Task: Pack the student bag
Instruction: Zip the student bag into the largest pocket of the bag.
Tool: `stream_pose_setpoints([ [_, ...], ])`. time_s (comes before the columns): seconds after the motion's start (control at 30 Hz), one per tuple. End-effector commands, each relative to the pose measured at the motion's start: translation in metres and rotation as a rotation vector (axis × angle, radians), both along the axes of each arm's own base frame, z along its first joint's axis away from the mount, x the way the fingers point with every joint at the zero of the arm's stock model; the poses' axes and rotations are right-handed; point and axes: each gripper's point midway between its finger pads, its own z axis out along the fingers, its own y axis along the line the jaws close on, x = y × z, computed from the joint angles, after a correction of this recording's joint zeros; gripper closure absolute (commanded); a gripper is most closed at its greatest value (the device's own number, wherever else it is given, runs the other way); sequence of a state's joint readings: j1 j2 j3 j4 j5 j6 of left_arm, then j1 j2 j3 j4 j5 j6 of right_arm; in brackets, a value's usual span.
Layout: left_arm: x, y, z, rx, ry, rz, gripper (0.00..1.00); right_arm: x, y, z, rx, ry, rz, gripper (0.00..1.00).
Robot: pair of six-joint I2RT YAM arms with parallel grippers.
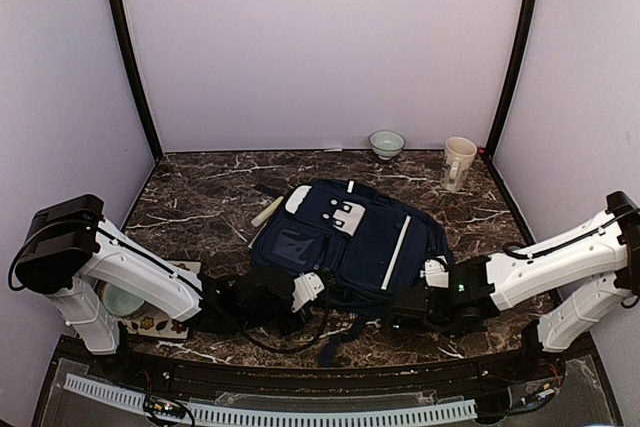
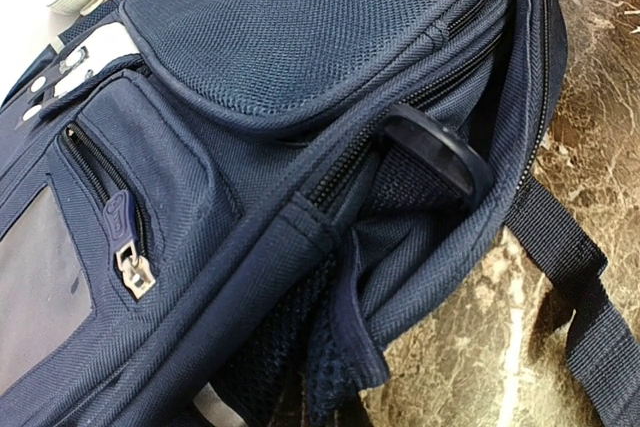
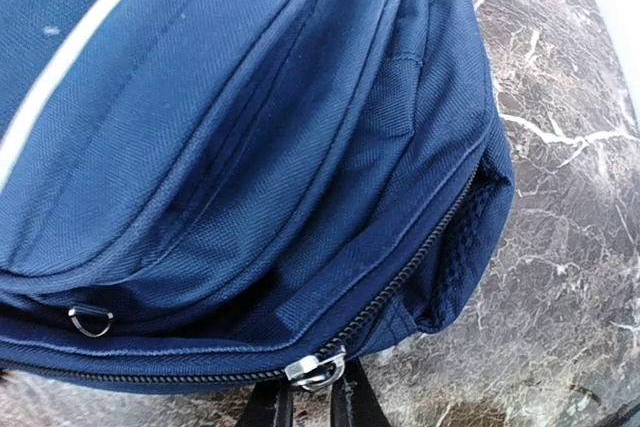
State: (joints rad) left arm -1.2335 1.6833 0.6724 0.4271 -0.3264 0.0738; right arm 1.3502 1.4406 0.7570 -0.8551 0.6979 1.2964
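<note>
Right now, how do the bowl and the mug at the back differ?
The bowl is low, wide and pale; the mug is taller, cream and has a handle. The bowl sits left of the mug and slightly farther back. Both stand upright on the table, behind the bag.

The student bag [image 1: 345, 242] lies in the middle of the desk [image 1: 200, 187]. Behind it, at the far edge, sits a bowl [image 1: 387, 143], with a mug [image 1: 458, 162] just to its right. A second bowl [image 1: 125, 299] sits near left.
</note>
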Motion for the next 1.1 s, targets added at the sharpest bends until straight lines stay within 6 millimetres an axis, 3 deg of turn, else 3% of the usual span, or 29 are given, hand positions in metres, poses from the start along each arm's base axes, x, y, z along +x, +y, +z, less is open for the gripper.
stream_pose_setpoints([
  [0.0, 0.007, 0.0, 0.023, -0.074, -0.022, 0.05, 1.0, 0.003, -0.018, 0.015, -0.005, -0.054, -0.008, 1.0],
  [0.27, 0.008, 0.009, 0.022, -0.074, -0.031, 0.075, 1.0, -0.002, -0.031, 0.02, 0.088, -0.046, 0.0, 1.0],
  [0.57, -0.009, 0.023, 0.026, -0.125, -0.016, 0.012, 1.0, -0.001, -0.044, 0.013, 0.181, -0.037, -0.009, 1.0],
  [0.7, -0.017, 0.023, 0.031, -0.162, -0.004, -0.031, 1.0, 0.0, -0.037, 0.013, 0.219, -0.032, 0.022, 1.0],
  [0.9, -0.022, 0.016, 0.029, -0.159, 0.01, -0.075, 1.0, -0.006, 0.003, 0.022, 0.339, 0.016, 0.192, 1.0],
  [1.07, -0.022, 0.008, 0.038, -0.168, -0.007, -0.098, 1.0, -0.011, 0.006, 0.036, 0.387, 0.023, 0.227, 1.0],
])
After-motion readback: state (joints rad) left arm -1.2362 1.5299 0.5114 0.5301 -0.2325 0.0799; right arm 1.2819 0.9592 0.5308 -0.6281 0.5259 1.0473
